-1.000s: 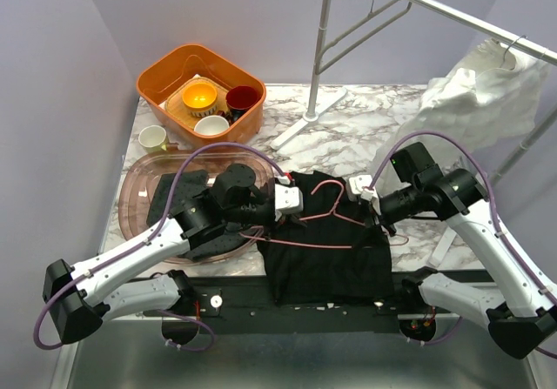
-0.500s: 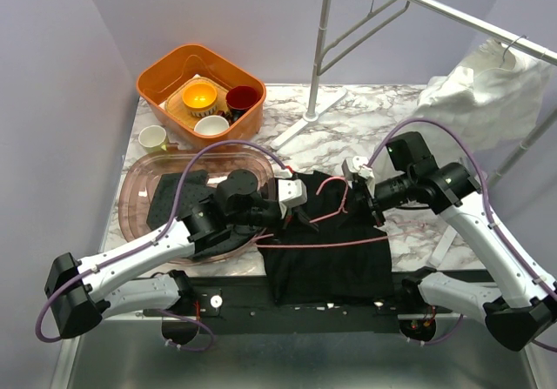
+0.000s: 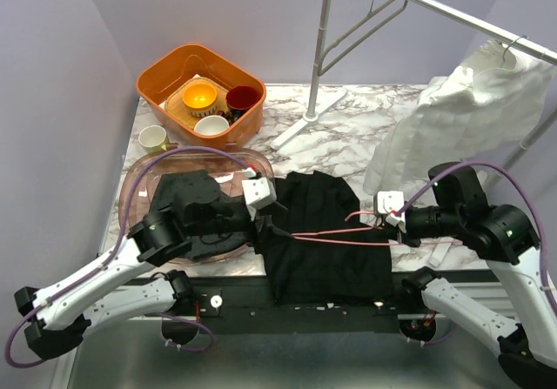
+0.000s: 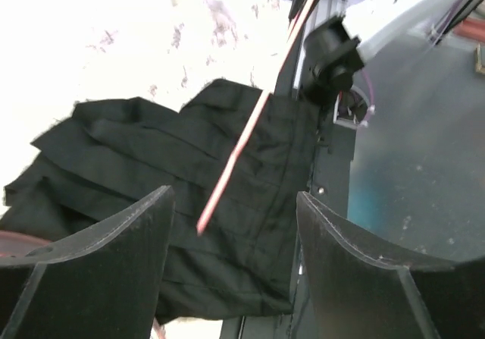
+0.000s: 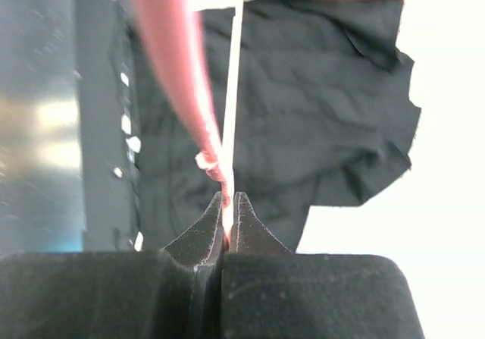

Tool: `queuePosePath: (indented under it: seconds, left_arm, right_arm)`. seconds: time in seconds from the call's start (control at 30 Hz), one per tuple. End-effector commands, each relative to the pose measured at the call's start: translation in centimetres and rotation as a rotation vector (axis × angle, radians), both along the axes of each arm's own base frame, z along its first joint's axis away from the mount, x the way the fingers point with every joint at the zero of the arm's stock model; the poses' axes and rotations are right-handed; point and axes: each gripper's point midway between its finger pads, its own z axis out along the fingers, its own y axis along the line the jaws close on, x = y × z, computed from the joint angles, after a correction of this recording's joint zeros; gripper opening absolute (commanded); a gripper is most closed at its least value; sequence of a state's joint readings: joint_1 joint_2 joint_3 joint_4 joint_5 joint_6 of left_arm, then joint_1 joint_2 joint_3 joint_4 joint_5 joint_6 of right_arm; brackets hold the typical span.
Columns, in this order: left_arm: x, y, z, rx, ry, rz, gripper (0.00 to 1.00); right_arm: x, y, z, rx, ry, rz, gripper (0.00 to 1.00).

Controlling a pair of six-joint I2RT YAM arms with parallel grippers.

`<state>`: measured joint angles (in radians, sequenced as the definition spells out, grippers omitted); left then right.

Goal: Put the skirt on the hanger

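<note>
The right jaws are pinched shut on the thin pink hanger (image 3: 335, 234), which reaches leftward across the skirt (image 3: 326, 263) at the lower centre of the top view; the left jaws gape wide and grip nothing, with the hanger's free tip just ahead of them. To do this well, I judge, the right arm should hold the wire low and level while the left jaws take a single layer of cloth, not the wire; the skirt is black, pleated and limp, lying flat on the table (image 3: 348, 145), its near hem over the edge.
</note>
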<state>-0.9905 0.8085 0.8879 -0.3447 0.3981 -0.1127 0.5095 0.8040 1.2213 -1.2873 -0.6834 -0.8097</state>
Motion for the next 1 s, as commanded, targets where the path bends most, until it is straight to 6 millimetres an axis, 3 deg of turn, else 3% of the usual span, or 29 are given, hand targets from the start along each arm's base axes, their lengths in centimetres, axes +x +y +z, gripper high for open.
queuePosePath:
  seconds: [0.0,0.13,0.17,0.23,0.27,0.33,0.37,0.43,0.47,0.53,0.8,0.97]
  left_arm:
    - [-1.8,2.5,-1.1,0.094,0.135,0.052,0.75]
    - [-5.2,1.2,-5.9,0.227,0.294,0.000,0.72]
    - [-7.5,0.7,-6.8,0.263,0.303,-0.066,0.72]
    - [-8.2,0.2,-9.3,0.361,0.306,-0.028,0.72]
    - [-10.1,0.1,-10.1,0.408,0.286,-0.070,0.72]
    - [-10.6,0.2,-12.4,0.511,0.259,-0.037,0.72]
    - [-9.4,0.4,-13.2,0.545,0.205,0.044,0.70]
    - [-10.0,0.5,-15.0,0.635,0.142,0.050,0.69]
    - [-9.3,0.5,-15.5,0.652,0.095,0.096,0.69]
    - [-9.9,-0.2,-16.8,0.679,0.042,0.076,0.68]
    - [-8.8,-1.9,-20.3,0.706,-0.139,0.078,0.65]
    - [-8.4,-3.7,-21.0,0.714,-0.207,0.066,0.66]
  right_arm:
    - [1.1,-3.1,-1.7,-0.134,-0.073,-0.123,0.01]
    - [2.9,-3.5,-1.1,-0.125,-0.120,-0.238,0.00]
    - [3.2,-3.5,-1.0,-0.120,-0.117,-0.253,0.01]
    - [3.8,-3.2,-0.5,-0.101,-0.105,-0.286,0.01]
    - [3.9,-3.1,-0.4,-0.097,-0.102,-0.290,0.01]
    - [4.3,-2.9,0.0,-0.083,-0.098,-0.304,0.01]
    - [4.4,-2.8,0.1,-0.079,-0.096,-0.302,0.01]
    - [4.4,-2.5,0.3,-0.063,-0.086,-0.298,0.01]
    - [4.4,-2.4,0.4,-0.058,-0.080,-0.294,0.01]
    - [4.5,-2.3,0.3,-0.053,-0.071,-0.299,0.01]
    - [4.5,-1.9,-0.5,-0.042,-0.027,-0.287,0.01]
    - [4.6,-1.6,-1.0,-0.037,-0.003,-0.282,0.00]
